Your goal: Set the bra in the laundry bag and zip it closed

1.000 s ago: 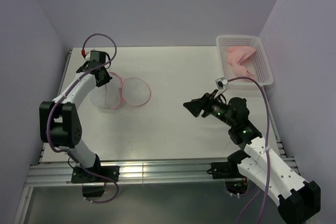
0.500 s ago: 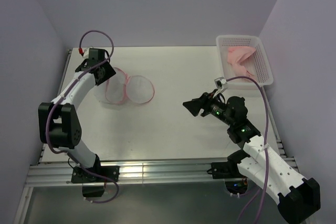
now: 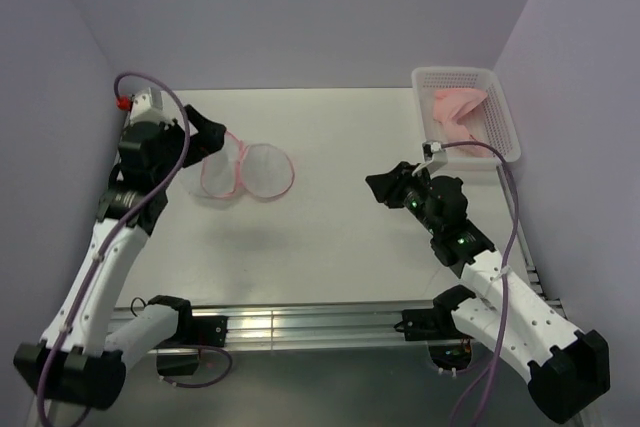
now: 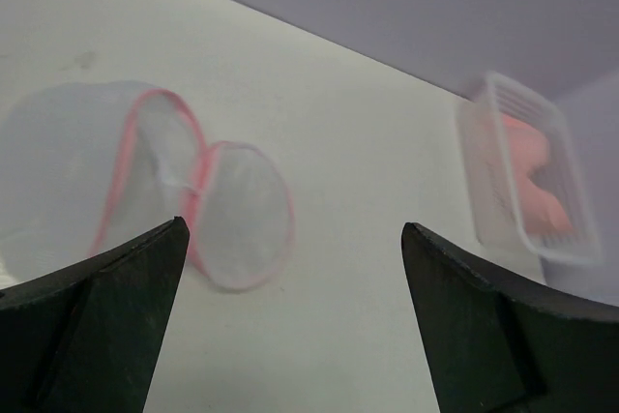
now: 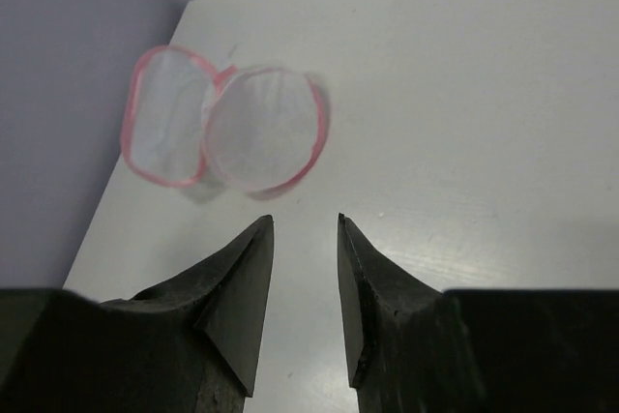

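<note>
The bra (image 3: 458,110) lies in the white basket (image 3: 453,72), well apart from the laundry bag (image 3: 245,169), which seems unzipped. The left gripper (image 4: 290,229) is spread wide and the right gripper (image 5: 303,220) narrowly parted, both empty. Loading and zipping remain.

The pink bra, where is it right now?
In the top view the bra lies inside the white basket at the table's far right corner, beyond the right gripper and far from the laundry bag on the left.
</note>
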`<state>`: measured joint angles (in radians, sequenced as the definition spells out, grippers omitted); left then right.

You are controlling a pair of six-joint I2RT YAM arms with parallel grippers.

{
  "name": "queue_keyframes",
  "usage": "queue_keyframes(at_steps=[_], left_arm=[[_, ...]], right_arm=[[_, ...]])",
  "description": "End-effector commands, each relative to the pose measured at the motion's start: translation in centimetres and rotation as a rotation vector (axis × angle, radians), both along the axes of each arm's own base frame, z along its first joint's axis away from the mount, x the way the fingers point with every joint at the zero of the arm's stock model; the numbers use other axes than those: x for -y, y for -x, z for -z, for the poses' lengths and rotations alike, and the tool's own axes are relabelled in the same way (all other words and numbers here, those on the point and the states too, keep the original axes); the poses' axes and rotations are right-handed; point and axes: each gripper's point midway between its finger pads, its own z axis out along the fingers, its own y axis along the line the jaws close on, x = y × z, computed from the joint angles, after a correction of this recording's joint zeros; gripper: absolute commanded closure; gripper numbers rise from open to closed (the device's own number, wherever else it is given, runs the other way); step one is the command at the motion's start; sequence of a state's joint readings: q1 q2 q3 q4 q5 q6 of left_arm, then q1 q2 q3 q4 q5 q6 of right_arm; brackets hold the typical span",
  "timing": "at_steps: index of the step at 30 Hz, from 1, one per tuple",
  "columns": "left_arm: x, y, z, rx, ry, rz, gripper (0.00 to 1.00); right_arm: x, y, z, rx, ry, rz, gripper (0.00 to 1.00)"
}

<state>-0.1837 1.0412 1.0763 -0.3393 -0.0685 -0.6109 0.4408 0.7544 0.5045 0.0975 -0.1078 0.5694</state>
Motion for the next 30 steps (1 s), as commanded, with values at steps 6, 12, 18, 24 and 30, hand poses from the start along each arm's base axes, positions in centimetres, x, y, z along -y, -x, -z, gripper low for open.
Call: queue_keyframes(at_steps=[6, 12, 18, 24, 30], left_arm=[[8.4, 9.5, 1.7, 0.116, 0.088, 0.555, 0.01], [9.7, 13.3, 3.1, 0.132, 0.072, 0.727, 0.01], [9.6, 14.6, 1.1, 0.219, 0.059, 0.739, 0.01], [10.3, 15.6, 1.6, 0.197, 0.022, 0.737, 0.01], [10.9, 16.1, 1.8, 0.186, 0.012, 0.758, 0.01]], right_arm=[[7.9, -9.7, -4.7, 0.048, 0.148, 0.536, 0.62], [15.7, -17.9, -1.7, -0.093, 0.301, 0.740, 0.59], [23.8, -20.9, -0.2, -0.158, 0.458, 0.884, 0.40], [28.3, -21.6, 2.8, -0.211, 0.530, 0.859, 0.21], [29.4, -21.8, 6.3, -0.287, 0.578, 0.816, 0.22]])
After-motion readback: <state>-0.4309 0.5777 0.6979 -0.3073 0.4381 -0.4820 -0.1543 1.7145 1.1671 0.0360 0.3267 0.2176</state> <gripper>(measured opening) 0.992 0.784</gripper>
